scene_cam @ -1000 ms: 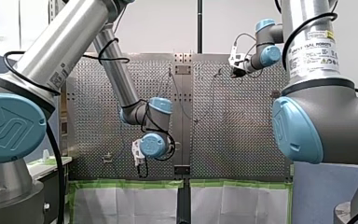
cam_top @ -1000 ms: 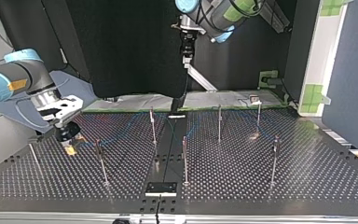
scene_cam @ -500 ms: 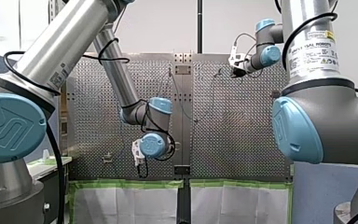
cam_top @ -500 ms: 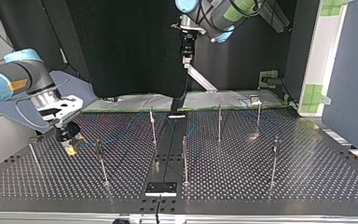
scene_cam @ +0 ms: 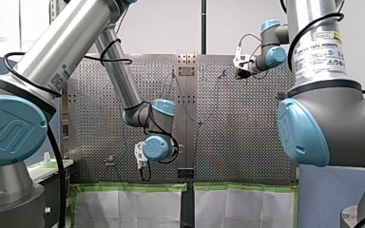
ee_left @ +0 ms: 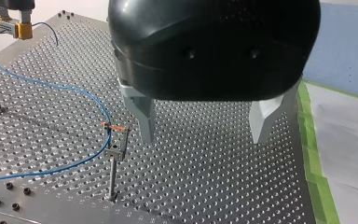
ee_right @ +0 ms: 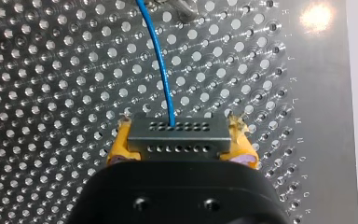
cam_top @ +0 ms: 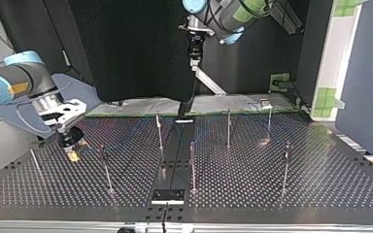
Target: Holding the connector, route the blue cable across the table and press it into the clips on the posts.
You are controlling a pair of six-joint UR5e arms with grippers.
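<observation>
The right pincer clamps the connector, the cable running ahead. The left pincer stands wide, empty; beside it one clip seems filled, more probably remain.

Two arms were over the surface: the left arm and the right arm. There were two grippers, the left gripper and the right gripper, each with two fingers. The top view showed seven posts: three in the far row and four in the near row. There was one blue cable and one connector. The front view showed two white sheets.
</observation>
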